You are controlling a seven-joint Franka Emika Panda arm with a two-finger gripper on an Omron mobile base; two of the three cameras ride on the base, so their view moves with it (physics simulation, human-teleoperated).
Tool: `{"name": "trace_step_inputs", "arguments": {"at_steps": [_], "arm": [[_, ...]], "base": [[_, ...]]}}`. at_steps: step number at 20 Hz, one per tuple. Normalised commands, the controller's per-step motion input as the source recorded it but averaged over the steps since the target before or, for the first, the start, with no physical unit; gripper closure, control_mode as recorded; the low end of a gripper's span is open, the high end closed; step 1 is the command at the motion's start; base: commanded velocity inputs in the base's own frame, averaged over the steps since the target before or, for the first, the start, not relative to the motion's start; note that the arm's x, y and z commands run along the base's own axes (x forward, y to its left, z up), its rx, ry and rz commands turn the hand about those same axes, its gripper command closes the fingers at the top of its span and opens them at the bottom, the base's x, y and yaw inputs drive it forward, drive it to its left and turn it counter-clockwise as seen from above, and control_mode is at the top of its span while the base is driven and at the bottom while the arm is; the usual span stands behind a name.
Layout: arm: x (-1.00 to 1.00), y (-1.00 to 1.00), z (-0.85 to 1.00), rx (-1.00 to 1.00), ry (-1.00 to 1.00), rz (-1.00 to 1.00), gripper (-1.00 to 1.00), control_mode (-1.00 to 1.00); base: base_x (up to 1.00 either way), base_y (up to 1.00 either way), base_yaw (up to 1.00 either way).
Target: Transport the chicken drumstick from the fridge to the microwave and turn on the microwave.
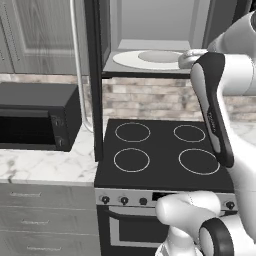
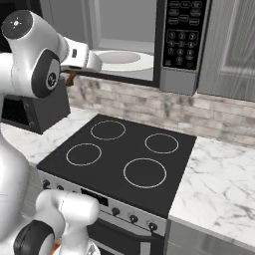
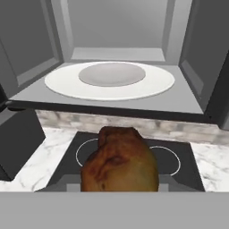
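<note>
The chicken drumstick (image 3: 120,161), a knobbly brown-tan lump, fills the lower middle of the hand view and hides the fingertips. My gripper (image 2: 74,72) is shut on it, and a brown tip of the drumstick (image 2: 72,77) pokes out below the hand. The hand hovers just in front of the microwave (image 3: 193,76), whose door (image 1: 95,75) stands swung open to the left. Inside lies the white round turntable (image 3: 109,80), with a smaller grey disc on it, a short way ahead of the drumstick. The button panel (image 2: 182,30) is at the microwave's right. The fridge is out of view.
Below the microwave is a black four-ring cooktop (image 1: 160,150) with knobs along its front. A black countertop box oven (image 1: 35,120) stands on the marble counter (image 1: 45,167) to the left. More marble counter (image 2: 219,174) lies to the right, under a grey wall cupboard (image 2: 234,45).
</note>
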Motion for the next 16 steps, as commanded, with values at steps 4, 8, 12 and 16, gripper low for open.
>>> {"name": "trace_step_inputs", "arguments": {"at_steps": [4, 8, 12, 16], "arm": [[0.54, -0.08, 0.0, 0.0, 0.0, 0.0, 1.0, -1.0], [0.68, 0.0, 0.0, 0.0, 0.0, 0.0, 1.0, -1.0], [0.71, -0.01, 0.0, 0.0, 0.0, 0.0, 1.0, -1.0], [0.69, 0.0, 0.0, 0.0, 0.0, 0.0, 1.0, -1.0]], "base": [[0.0, 0.0, 0.0], [0.0, 0.0, 0.0], [0.0, 0.0, 0.0], [0.0, 0.0, 0.0]]}}
